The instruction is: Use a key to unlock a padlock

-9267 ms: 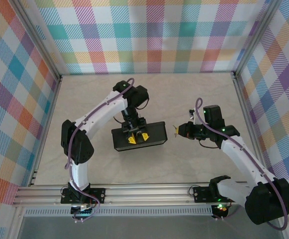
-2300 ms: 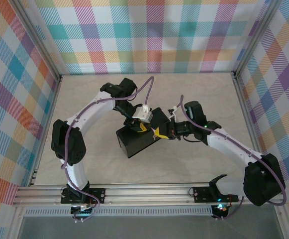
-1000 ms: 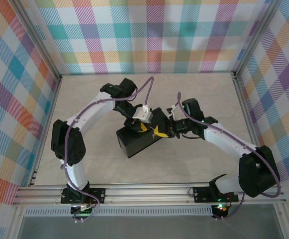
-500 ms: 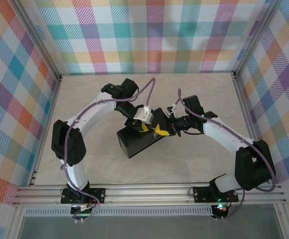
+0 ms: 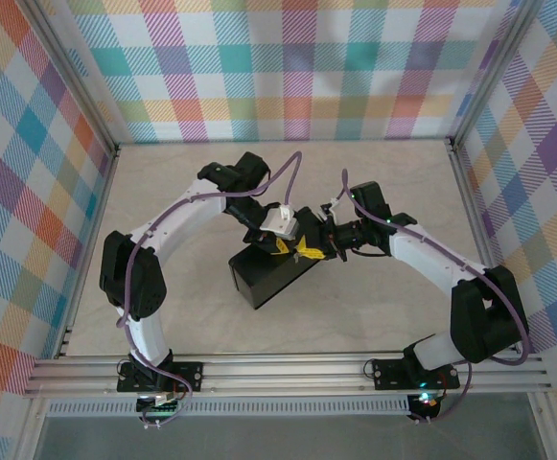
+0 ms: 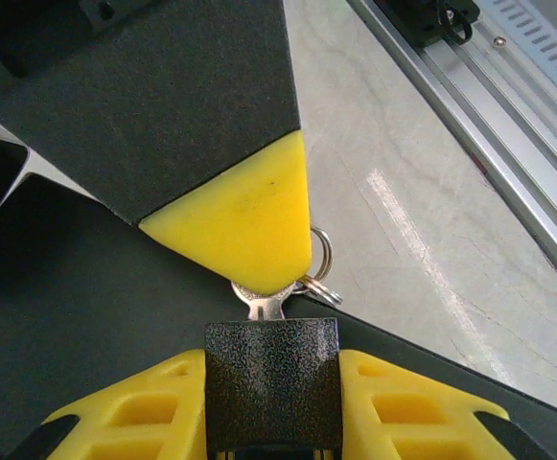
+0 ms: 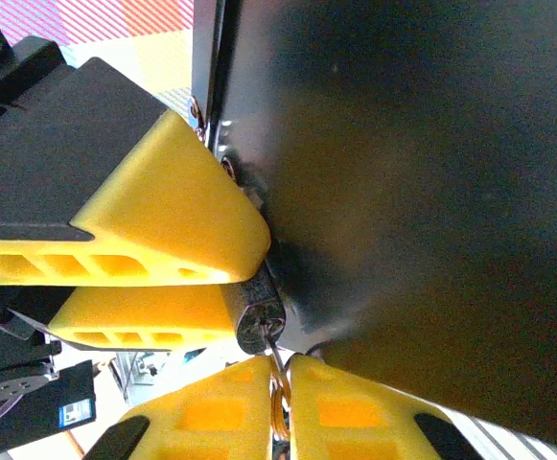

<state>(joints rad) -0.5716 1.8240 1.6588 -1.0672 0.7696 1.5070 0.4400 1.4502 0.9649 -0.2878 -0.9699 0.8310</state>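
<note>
The padlock, small with a dark textured body, sits between the yellow fingers of my left gripper, which is shut on it. The thin silver key enters the padlock's end, its rings hanging beside it. My right gripper is shut on the key, tip to tip with the padlock. In the top view both grippers, left and right, meet over the black box. The shackle is hidden.
The black box lies skewed on the pale table, right under both grippers. Aluminium rails run along the near edge, and checked walls enclose the table on three sides.
My right gripper has moved left with the key until it meets the left gripper's padlock. The left gripper's fingers have closed in a little. The box has turned slightly.
</note>
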